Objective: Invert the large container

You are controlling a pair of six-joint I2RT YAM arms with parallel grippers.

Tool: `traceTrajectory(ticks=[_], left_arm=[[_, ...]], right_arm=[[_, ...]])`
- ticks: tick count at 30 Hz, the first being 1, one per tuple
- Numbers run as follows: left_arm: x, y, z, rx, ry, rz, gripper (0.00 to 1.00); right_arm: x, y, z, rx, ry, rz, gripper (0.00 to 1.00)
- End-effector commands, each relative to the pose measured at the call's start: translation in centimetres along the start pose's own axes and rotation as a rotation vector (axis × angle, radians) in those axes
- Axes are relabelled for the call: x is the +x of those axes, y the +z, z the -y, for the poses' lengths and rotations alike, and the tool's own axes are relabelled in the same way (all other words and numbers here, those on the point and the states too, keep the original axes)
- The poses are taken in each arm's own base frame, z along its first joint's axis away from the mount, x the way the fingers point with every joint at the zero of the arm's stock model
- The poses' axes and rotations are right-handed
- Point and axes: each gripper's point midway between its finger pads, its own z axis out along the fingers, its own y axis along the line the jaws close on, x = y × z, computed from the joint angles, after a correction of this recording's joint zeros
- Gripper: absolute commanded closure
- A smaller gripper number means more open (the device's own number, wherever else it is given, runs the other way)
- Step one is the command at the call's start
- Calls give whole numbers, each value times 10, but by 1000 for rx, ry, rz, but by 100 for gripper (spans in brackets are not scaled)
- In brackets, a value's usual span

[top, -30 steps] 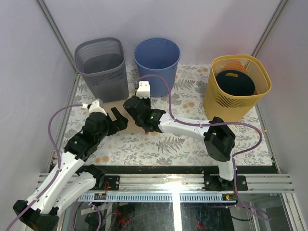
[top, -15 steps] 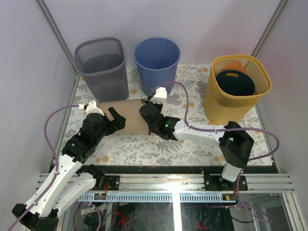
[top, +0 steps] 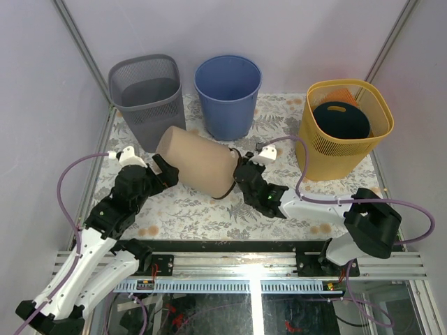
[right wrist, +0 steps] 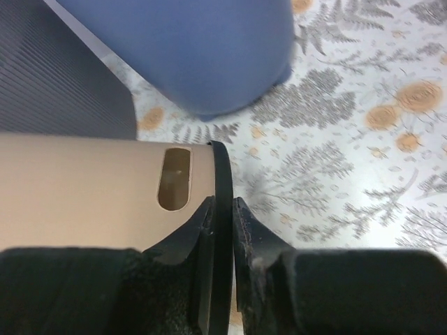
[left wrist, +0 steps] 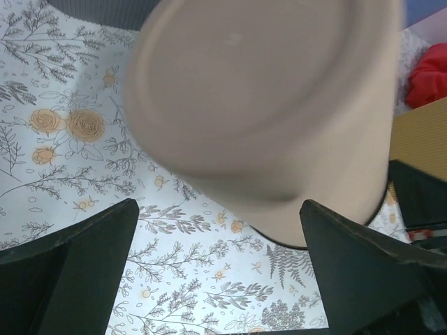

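The large beige container (top: 195,162) lies tilted on its side between the arms. Its closed bottom points to the left and its black rim (top: 230,183) to the right, near the mat. My right gripper (top: 241,183) is shut on that rim. The right wrist view shows the rim (right wrist: 222,174) pinched between the fingers, just beside a handle slot (right wrist: 174,178). My left gripper (top: 166,174) is open and empty by the container's bottom. In the left wrist view the bottom (left wrist: 265,105) fills the frame above the spread fingers (left wrist: 70,258).
A grey mesh bin (top: 148,98) and a blue bin (top: 228,94) stand just behind the container. A yellow basket (top: 318,150) at the right holds dark blue and orange things. The floral mat (top: 209,213) covers the table.
The container has come up from lying low between the arms to a raised tilt. My right gripper moved right and towards the near edge with the rim. The left gripper barely moved.
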Motion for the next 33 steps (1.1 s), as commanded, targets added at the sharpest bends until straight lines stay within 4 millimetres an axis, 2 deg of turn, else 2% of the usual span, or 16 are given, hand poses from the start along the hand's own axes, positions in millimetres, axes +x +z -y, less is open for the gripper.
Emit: traceTrajectory(ticks=[1,5,12,18,20,25,27,33], left_arm=[[-30,-19,11,44,-17,89,0],[-37,-28,14,61,-20,106,0],[-34,-29,13,69,-13,101,0],[-34,-26,13,66,-13,102,0],[-34,-24,15,63,-10,95,0],[-37,-20,17,48,-9,91,0],[-41,-19,18,40,-6,93,0],[-61,-24,30,37,-10,114,0]], right_arm=[[21,-7,33,50,-10,-30,100],[28,-10,43,60,3,-38,100],[44,-7,40,45,-13,-83,100],[41,-10,42,55,-46,-108,100],[38,-14,46,73,-57,-124,89],[15,-31,42,64,-98,-174,68],[-2,-38,40,70,-118,-179,62],[-69,-59,26,58,-190,-160,53]])
